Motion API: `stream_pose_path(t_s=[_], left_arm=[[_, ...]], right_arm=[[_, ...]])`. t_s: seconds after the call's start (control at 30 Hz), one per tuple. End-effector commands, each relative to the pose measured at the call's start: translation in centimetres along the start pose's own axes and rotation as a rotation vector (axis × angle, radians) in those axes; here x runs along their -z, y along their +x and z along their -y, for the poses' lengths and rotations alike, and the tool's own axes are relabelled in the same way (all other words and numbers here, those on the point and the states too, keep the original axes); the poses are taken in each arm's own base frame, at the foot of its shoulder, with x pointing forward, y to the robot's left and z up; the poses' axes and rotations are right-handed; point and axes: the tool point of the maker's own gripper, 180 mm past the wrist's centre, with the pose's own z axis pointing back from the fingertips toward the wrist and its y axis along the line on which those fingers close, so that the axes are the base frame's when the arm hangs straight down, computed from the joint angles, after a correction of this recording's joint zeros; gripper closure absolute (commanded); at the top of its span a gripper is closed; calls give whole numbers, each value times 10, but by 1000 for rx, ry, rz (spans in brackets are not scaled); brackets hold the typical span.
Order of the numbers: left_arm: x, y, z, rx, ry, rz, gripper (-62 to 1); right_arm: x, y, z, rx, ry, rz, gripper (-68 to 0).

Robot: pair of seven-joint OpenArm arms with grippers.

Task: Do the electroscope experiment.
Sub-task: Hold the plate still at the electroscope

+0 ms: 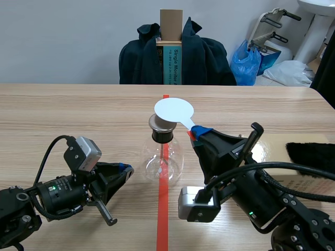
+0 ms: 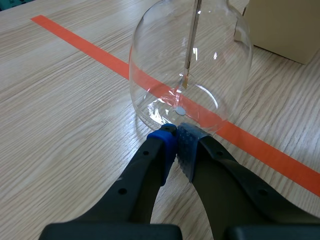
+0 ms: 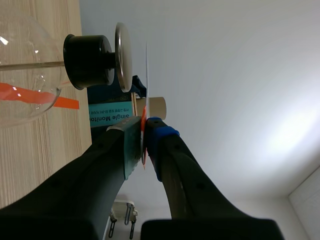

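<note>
A black fuzzy cloth [image 1: 313, 155] lies at the wooden table's [image 1: 78, 110] right edge, a tan cardboard box [image 1: 314, 182] under it; beyond the far edge, a dark navy jacket [image 1: 204, 57].

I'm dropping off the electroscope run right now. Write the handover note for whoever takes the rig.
Left tool: shut on nothing, tips at the base of the flask.
Right tool: shut on the white paddle, its disc just over the flask's metal plate; contact unclear.
Done: paddle in the tool, at the plate.
Left: probably touch the plate and watch the foil leaf inside.
</note>
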Motion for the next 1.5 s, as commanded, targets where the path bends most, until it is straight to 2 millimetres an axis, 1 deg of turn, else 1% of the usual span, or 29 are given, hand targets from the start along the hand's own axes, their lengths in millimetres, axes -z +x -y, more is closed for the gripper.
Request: stream_pose_path(t_s=[0.0,1.3,1.47], left_arm=[[4,11,-2,2,5,39,-32],[4,11,-2,3,5,39,-32],[4,11,-2,3,5,39,-32]], right_arm=[[3,-2,8,-20,-26,11,-8],[3,-2,8,-21,-26,11,-8],[3,-5,8,-20,-26,-6,-8]])
